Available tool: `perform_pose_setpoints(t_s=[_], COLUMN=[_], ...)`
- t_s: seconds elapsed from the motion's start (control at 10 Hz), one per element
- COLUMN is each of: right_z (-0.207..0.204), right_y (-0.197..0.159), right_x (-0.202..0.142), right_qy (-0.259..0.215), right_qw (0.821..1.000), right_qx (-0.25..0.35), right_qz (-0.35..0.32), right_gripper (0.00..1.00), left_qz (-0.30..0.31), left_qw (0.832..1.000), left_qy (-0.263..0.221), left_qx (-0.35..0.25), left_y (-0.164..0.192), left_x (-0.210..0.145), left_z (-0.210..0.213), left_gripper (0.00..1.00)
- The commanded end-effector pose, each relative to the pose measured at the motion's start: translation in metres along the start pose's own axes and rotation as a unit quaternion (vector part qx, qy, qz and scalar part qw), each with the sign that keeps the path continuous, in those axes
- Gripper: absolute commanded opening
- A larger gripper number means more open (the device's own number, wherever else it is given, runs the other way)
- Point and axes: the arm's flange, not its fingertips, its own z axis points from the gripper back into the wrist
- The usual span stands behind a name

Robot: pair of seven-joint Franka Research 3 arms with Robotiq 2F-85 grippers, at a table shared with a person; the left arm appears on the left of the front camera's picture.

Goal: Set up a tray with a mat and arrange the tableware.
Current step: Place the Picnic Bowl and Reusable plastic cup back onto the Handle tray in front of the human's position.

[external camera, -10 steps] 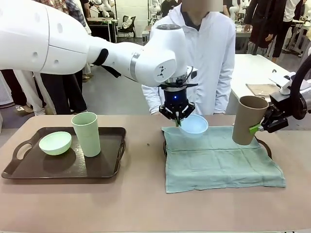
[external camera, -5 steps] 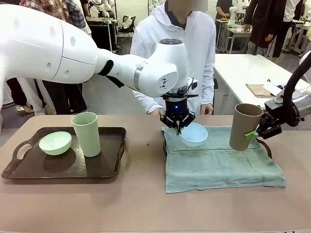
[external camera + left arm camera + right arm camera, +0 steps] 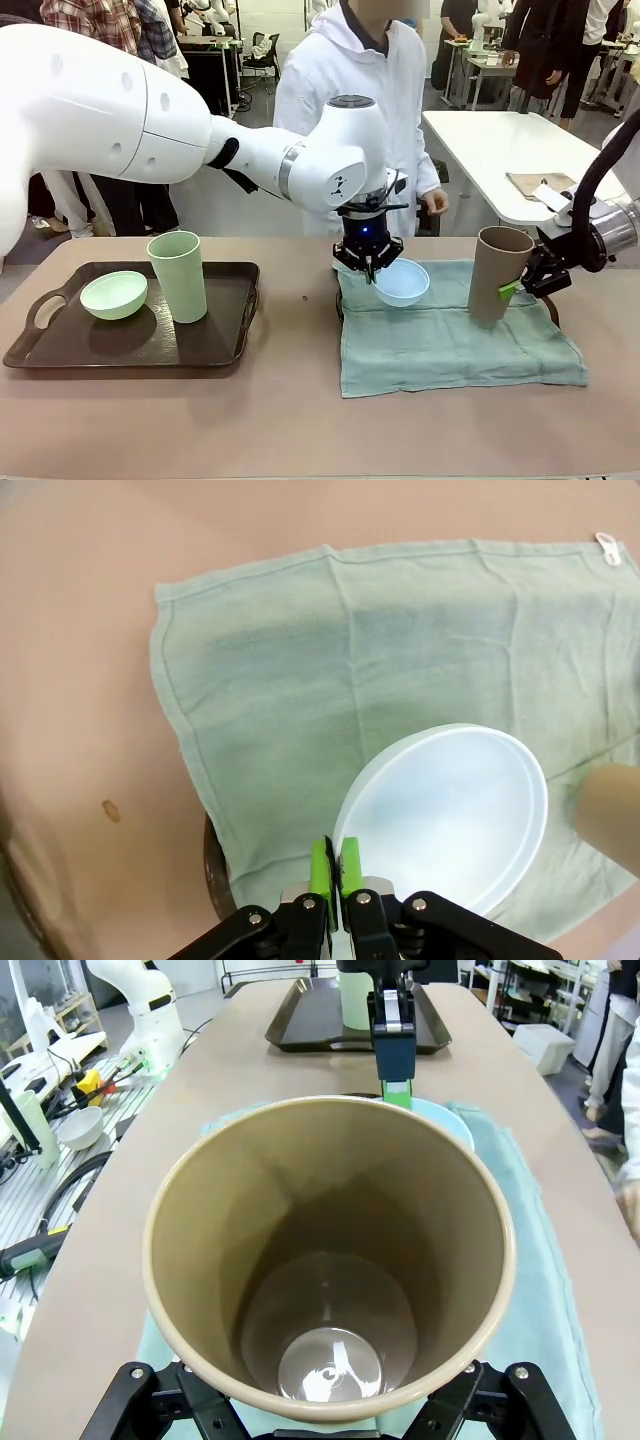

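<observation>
The tan surface [image 3: 300, 420] carries two groups. At its left side stands a dark tray [image 3: 60, 350] with handles. On it are the pale green cup [image 3: 178, 277], upright, and just beside it the pale green bowl [image 3: 114, 295]. These two seem to wait there as a stock to be moved.

Right of the middle lies the green mat [image 3: 450, 350], spread flat. A dark rim [image 3: 338, 300] shows from under its left edge, so I judge that the mat covers a second tray, the one being set up.

The brown cup [image 3: 497, 272] is over the right part of the mat, a little tilted. The right hand [image 3: 516, 286] clasps its side with the fingers spread wide around the wall, probably so that the cup can be put down upright. Whether its foot touches the cloth I cannot tell.

The light blue bowl [image 3: 402, 282] hangs tilted, low over the far left part of the mat. The left hand [image 3: 335, 865] pinches its thin rim with the green pads pressed nearly together. A rim grip lets the bowl be lowered without the fingers pressing into the cloth.
</observation>
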Motion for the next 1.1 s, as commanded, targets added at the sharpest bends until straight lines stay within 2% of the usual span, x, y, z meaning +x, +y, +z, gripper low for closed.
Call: perform_pose_setpoints(t_s=[0.0,0.4,0.5,0.6,0.7,0.8,1.0], right_z=[-0.002,-0.003,-0.002,-0.002,-0.001,0.002,0.017], right_y=[-0.008,-0.012,-0.011,-0.011,-0.01,-0.008,-0.001], right_x=[-0.003,-0.009,-0.009,-0.01,-0.008,-0.004,0.002], right_qy=[-0.007,-0.004,-0.005,-0.004,0.001,0.031,0.103], right_qw=[1.0,1.0,1.0,1.0,1.0,0.999,0.994], right_qx=[-0.014,-0.016,-0.016,-0.016,-0.016,-0.021,-0.038], right_qz=[0.012,0.009,0.006,0.004,0.005,-0.002,-0.015], right_gripper=[0.85,0.85,0.93,1.0,1.0,1.0,1.0], left_qz=[0.015,0.014,0.015,0.018,0.016,0.013,0.0], left_qw=[1.0,1.0,1.0,1.0,1.0,1.0,1.0], left_qy=[-0.005,0.007,0.009,0.013,0.013,0.018,0.016], left_qx=[-0.013,-0.017,-0.015,-0.012,-0.011,-0.008,-0.018], left_y=[0.001,0.001,0.0,0.0,0.0,0.001,0.007], left_x=[0.001,0.004,0.004,0.003,0.002,0.0,-0.004], left_z=[-0.005,-0.014,-0.013,-0.013,-0.012,-0.007,0.008], left_gripper=[0.04,0.04,0.23,0.64,0.83,1.0,1.0])
